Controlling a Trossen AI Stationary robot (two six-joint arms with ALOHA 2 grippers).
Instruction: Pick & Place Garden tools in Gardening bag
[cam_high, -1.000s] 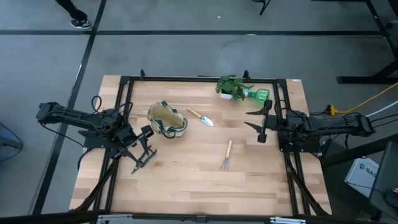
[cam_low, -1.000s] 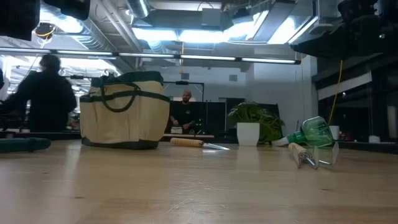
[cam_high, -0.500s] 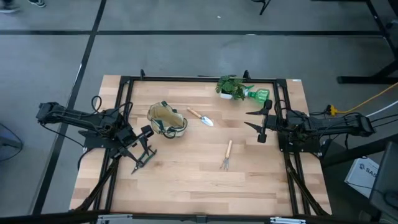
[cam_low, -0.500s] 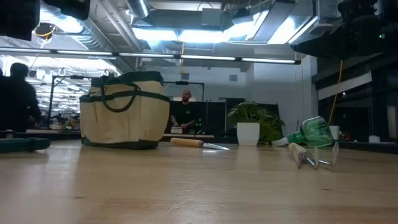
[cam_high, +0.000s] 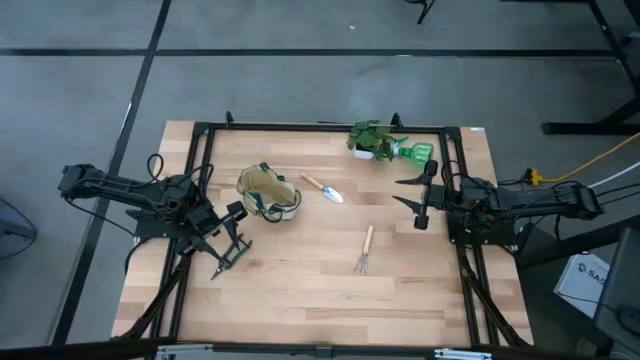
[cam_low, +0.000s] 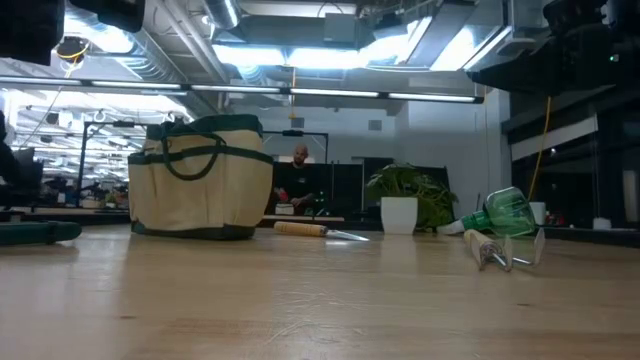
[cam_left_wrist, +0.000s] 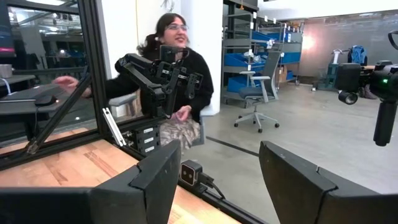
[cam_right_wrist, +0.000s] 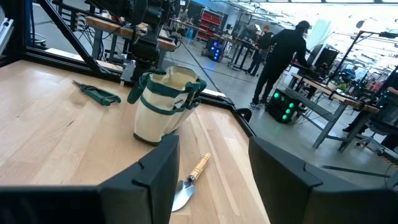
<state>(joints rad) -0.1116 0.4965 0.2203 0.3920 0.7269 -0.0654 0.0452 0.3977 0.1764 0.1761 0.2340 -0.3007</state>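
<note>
Gardening bag (cam_high: 269, 192) upright | green spray bottle beside plant (cam_high: 372, 138)

On the bench (cam_high: 300, 290) we note the bag (cam_high: 269, 192) left of the trowel (cam_high: 322, 187); fork (cam_high: 365, 249) nearer front; plant (cam_high: 373, 139) and green spray bottle at back right.

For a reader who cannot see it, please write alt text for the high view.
A wooden table seen from above holds a gardening bag, with a trowel just beside it and a hand fork lying nearer the middle. The left gripper and right gripper wait open at the sides, holding nothing.
</note>
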